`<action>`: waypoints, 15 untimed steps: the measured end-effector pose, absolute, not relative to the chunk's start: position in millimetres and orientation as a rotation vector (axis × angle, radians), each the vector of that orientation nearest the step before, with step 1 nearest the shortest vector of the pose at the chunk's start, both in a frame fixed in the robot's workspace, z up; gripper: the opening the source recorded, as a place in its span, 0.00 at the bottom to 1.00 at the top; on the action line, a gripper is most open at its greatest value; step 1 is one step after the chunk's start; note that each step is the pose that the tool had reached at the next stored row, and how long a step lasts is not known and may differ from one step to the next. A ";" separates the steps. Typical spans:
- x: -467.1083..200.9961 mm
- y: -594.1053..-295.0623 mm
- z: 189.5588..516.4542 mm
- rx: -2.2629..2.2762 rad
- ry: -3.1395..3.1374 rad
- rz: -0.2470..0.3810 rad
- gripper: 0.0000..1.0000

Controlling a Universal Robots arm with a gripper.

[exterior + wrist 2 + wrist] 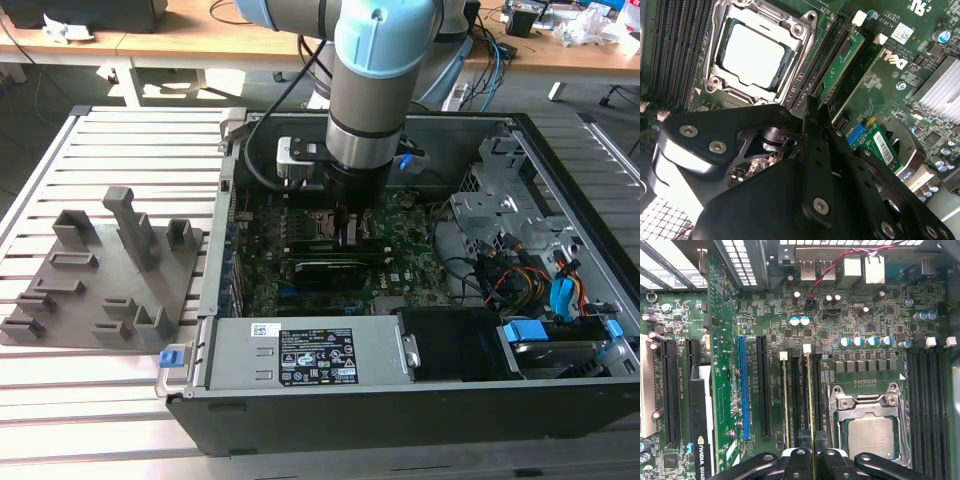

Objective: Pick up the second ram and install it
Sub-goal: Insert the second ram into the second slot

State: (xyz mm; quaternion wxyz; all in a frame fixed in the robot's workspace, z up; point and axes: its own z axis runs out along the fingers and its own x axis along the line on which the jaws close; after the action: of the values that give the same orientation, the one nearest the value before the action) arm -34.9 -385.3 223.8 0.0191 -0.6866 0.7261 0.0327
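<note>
So I've got the gripper (pixel 812 452) down inside the open computer case (pixel 560 190), fingers (pixel 812 131) pinched shut on the second ram (pixel 810 400). In the first wrist view the stick stands on edge in a memory slot just beside the processor socket (pixel 867 425), its long axis running straight out from my fingertips along the slot. Another stick (pixel 785 400) sits in a neighbouring slot.

— Where are we working?
— We note a lab: slatted metal bench (pixel 120 400), open computer case (pixel 400 400), wooden desks (pixel 200 45) behind with loose cables (pixel 490 60), grey fixture tray (pixel 100 290).
</note>
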 end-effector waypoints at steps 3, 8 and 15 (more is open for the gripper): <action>-34.8 -385.4 221.2 -2.131 2.254 0.102 0.14; -34.7 -385.5 214.3 -2.132 2.255 0.102 0.14; -34.6 -385.4 214.8 -2.132 2.255 0.101 0.22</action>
State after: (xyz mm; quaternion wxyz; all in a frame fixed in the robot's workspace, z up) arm -34.6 -385.4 214.8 0.0183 -0.6866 0.7261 0.0326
